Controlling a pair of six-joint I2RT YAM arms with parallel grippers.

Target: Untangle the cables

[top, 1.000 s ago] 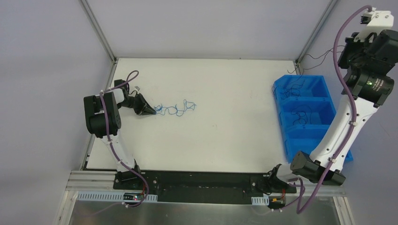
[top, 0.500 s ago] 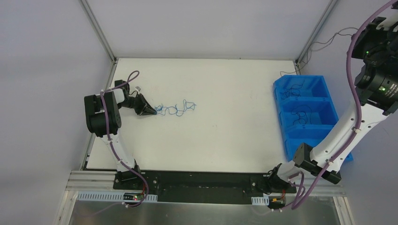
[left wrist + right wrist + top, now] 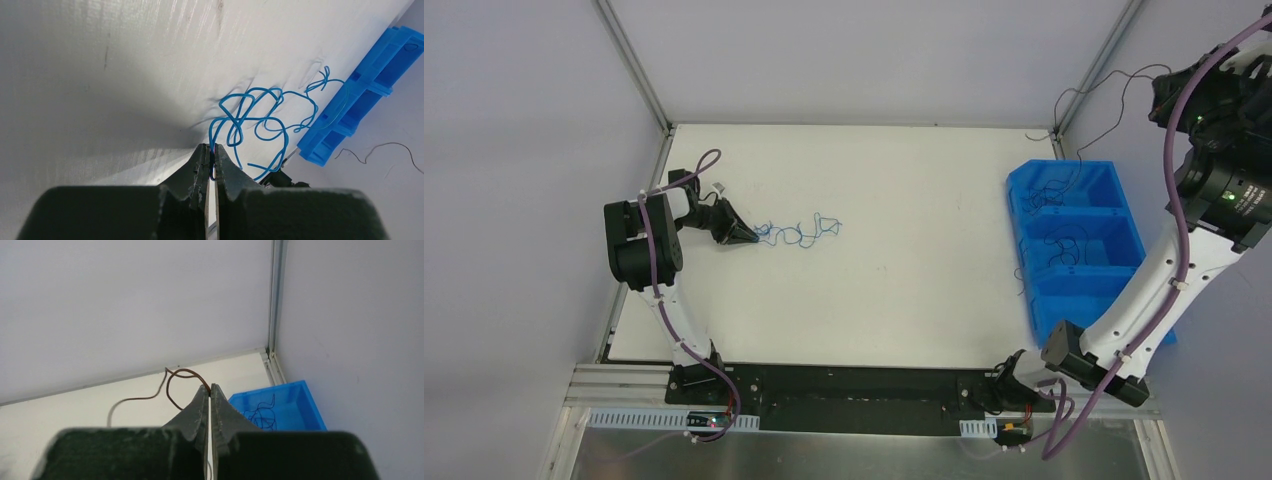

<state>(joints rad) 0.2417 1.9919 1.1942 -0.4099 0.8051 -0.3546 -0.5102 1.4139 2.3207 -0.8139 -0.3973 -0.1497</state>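
Observation:
A thin blue cable (image 3: 799, 232) lies in loose loops on the white table, left of centre. My left gripper (image 3: 750, 238) is shut on its left end, low on the table. In the left wrist view the blue cable (image 3: 260, 115) runs out from between the closed fingertips of this gripper (image 3: 210, 150). My right gripper (image 3: 1162, 98) is raised high at the far right and is shut on a thin dark cable (image 3: 1114, 95) that hangs down toward the table's back right corner. In the right wrist view this dark brown cable (image 3: 172, 385) loops out from the tips of the right gripper (image 3: 210, 388).
A blue bin with three compartments (image 3: 1074, 212) stands at the table's right edge, with thin dark wires in it. It also shows in the right wrist view (image 3: 310, 405) and the left wrist view (image 3: 370, 75). Metal frame posts (image 3: 634, 65) stand at the back corners.
My right arm has swung up, lifting the dark cable with it. The left gripper and the blue cable have stayed put.

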